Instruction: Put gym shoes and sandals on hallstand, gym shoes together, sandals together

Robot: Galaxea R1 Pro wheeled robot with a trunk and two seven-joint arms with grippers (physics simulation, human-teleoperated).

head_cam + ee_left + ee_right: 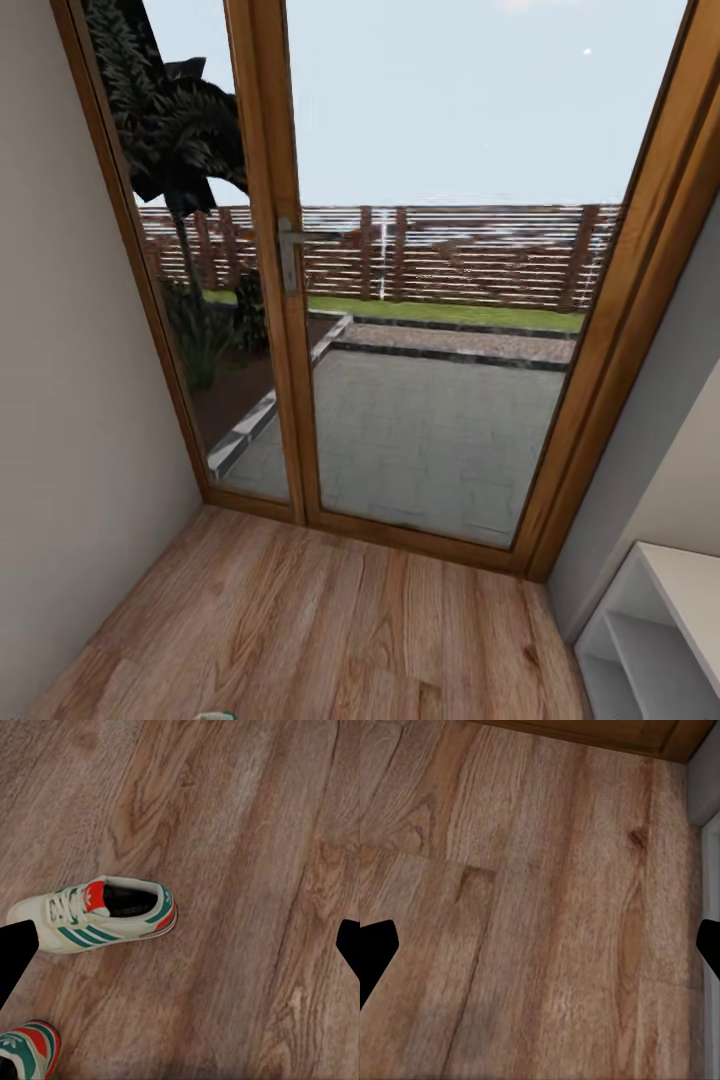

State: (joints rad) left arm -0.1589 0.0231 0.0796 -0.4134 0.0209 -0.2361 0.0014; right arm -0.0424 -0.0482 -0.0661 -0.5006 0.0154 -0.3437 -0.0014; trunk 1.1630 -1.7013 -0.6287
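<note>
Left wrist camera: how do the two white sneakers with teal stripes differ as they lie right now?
The full white, teal-striped sneaker shows whole, lying side-on with laces, orange-red tongue and dark opening visible. The second sneaker is cut off at the picture's corner, showing only its teal and orange-red end. They lie apart, not touching. Both rest on the brown wood-plank floor.

Soft even daylight, slightly blurry renders.

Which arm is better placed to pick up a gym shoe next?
Probably the left: its open gripper hangs over a gym shoe on the corridor floor. The right gripper faces bare planks.
</note>
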